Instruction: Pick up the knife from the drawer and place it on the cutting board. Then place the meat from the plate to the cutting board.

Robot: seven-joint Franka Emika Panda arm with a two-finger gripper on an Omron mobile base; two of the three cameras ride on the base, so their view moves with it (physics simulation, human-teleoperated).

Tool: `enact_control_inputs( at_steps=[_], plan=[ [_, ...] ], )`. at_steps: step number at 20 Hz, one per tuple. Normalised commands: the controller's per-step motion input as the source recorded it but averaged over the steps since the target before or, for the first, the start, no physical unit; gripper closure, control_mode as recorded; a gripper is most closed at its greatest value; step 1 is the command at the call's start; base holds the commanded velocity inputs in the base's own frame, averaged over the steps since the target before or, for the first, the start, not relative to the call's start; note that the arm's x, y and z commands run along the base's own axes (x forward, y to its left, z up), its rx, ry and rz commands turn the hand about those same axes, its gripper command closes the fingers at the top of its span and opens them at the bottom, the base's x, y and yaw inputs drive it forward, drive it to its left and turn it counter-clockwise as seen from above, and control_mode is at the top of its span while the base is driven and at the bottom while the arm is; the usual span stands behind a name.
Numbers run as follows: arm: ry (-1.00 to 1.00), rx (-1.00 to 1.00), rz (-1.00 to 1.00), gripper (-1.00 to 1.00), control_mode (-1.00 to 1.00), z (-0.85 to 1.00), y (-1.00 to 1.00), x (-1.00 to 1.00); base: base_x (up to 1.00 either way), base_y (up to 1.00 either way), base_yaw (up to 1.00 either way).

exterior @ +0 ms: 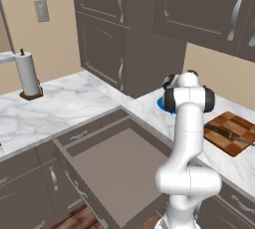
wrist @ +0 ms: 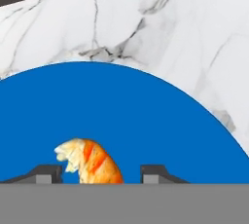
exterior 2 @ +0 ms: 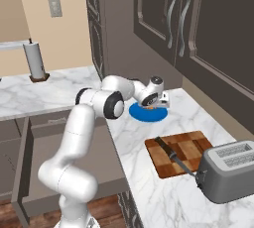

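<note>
The first half of the task is judged complete: the knife (exterior 2: 174,158) is seen lying on the cutting board (exterior 2: 186,147), its blade running off the near edge toward the toaster (exterior 2: 229,168), and the drawer (exterior: 119,171) stands open. The meat (wrist: 90,162) is still on the plate (wrist: 121,121), between the fingertips of the gripper (wrist: 101,175); the jaws stand partly open, and a firm hold cannot be told. The carry to the board remains. Open marble counter (exterior 2: 149,128) lies between plate and board; free board surface is judged to lie on the far side of the knife.
</note>
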Motion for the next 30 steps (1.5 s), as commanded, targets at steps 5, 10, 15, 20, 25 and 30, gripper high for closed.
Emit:
enact_control_inputs(
  at_steps=[5, 10, 15, 20, 25, 30],
  plan=[
    [0.00, 0.04, 0.00, 1.00, -1.00, -0.06, 0.00, -0.51, 0.00, 0.00, 0.00],
    [0.00, 0.00, 0.00, 1.00, -1.00, 0.00, 0.03, -0.45, 0.00, 0.00, 0.00],
    [0.00, -0.01, 0.00, 1.00, -1.00, 0.00, 0.10, -0.26, 0.00, 0.00, 0.00],
    [0.00, -0.02, 0.00, 1.00, -1.00, 0.04, 0.01, -0.19, 0.00, 0.00, 0.00],
    [0.00, -0.02, 0.00, 1.00, -1.00, 0.23, 0.00, -0.36, 0.00, 0.00, 0.00],
    [0.00, 0.00, 0.00, 1.00, -1.00, 0.44, 0.00, -0.26, 0.00, 0.00, 0.00]
  ],
)
